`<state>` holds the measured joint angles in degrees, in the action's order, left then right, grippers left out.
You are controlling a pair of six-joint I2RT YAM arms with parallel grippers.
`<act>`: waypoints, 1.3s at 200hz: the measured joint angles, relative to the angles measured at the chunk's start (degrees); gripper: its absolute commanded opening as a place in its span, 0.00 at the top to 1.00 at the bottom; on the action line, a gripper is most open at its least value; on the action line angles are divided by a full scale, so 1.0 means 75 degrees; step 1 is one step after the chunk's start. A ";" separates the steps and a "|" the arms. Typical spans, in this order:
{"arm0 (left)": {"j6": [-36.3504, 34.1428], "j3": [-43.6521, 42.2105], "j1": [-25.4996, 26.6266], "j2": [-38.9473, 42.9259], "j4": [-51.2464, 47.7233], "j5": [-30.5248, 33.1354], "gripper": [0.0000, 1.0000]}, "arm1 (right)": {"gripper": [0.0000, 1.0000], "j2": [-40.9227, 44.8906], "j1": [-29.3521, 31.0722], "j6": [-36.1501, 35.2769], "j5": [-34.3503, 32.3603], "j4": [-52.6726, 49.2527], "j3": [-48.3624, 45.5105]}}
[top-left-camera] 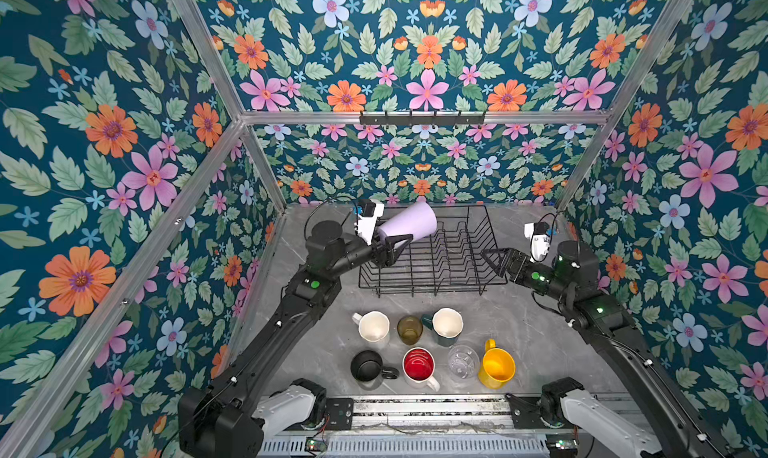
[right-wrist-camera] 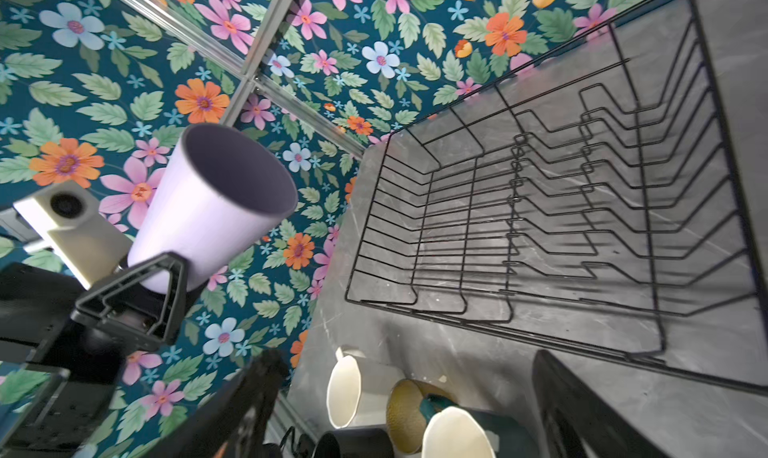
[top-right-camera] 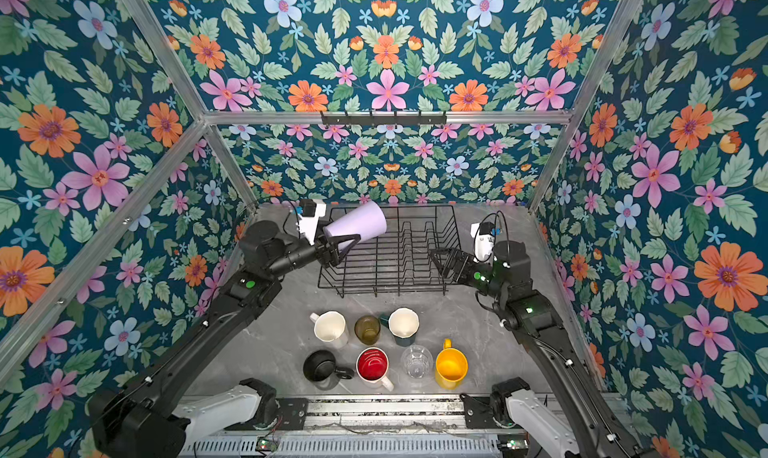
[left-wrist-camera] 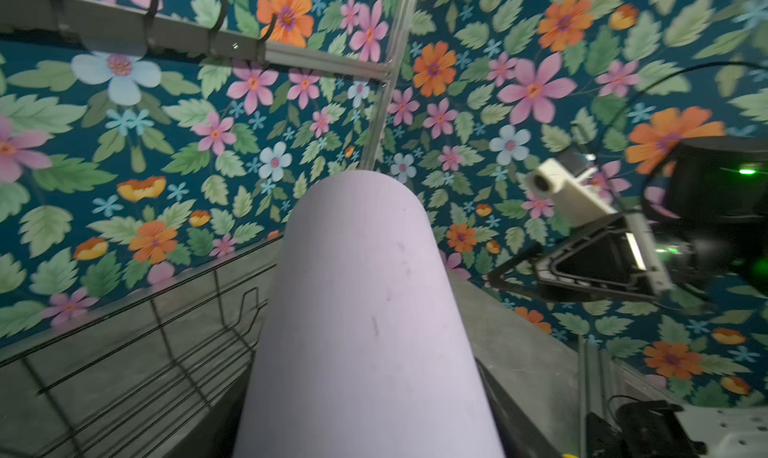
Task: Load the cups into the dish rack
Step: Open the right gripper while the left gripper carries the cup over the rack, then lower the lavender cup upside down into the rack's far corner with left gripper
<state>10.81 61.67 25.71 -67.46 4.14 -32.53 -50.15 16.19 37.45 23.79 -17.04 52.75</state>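
Lilac tumbler (top-left-camera: 409,226), clenched at its base by the left hand (top-left-camera: 395,248), hangs tilted over the empty dish rack (top-left-camera: 436,265), the right hand (top-left-camera: 493,263) released and empty beside it, seven cups (top-left-camera: 374,326) unloaded on the tabletop (top-left-camera: 540,331).

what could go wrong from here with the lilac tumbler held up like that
The left pincer grips the lilac tumbler only near its base, tilted, so it might pivot or slip when lowered. Its mouth could catch on the dish rack wires or prongs and tip over. The open right pincer hangs close to the rack's right end and might nudge it.
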 measured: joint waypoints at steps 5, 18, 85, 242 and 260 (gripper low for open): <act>-0.0093 0.0265 0.0000 -0.0192 -0.0303 0.0187 1.00 | 0.05 0.0035 0.0000 -0.0044 -0.0096 -0.0058 -0.0032; -0.0268 0.0959 0.0006 -0.0717 -0.1075 0.0781 1.00 | 0.05 0.0102 0.0000 -0.0122 -0.0274 -0.0216 -0.0102; -0.0816 0.4406 0.0149 -0.3704 -0.4438 0.2943 1.00 | 0.04 0.0239 0.0003 -0.0423 -0.0667 -0.0662 -0.0259; -0.1230 0.8606 0.0242 -0.7714 -0.7528 0.5400 1.00 | 0.05 0.0195 0.0003 -0.0621 -0.0393 -0.0831 -0.0370; -0.1233 0.8749 0.0184 -0.7898 -0.7530 0.5485 1.00 | 0.05 0.0192 0.0000 -0.0618 -0.0370 -0.0831 -0.0379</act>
<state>1.56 127.28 27.09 -126.69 -52.34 8.60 -48.71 16.19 32.82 21.02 -23.27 49.91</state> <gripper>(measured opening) 0.682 0.954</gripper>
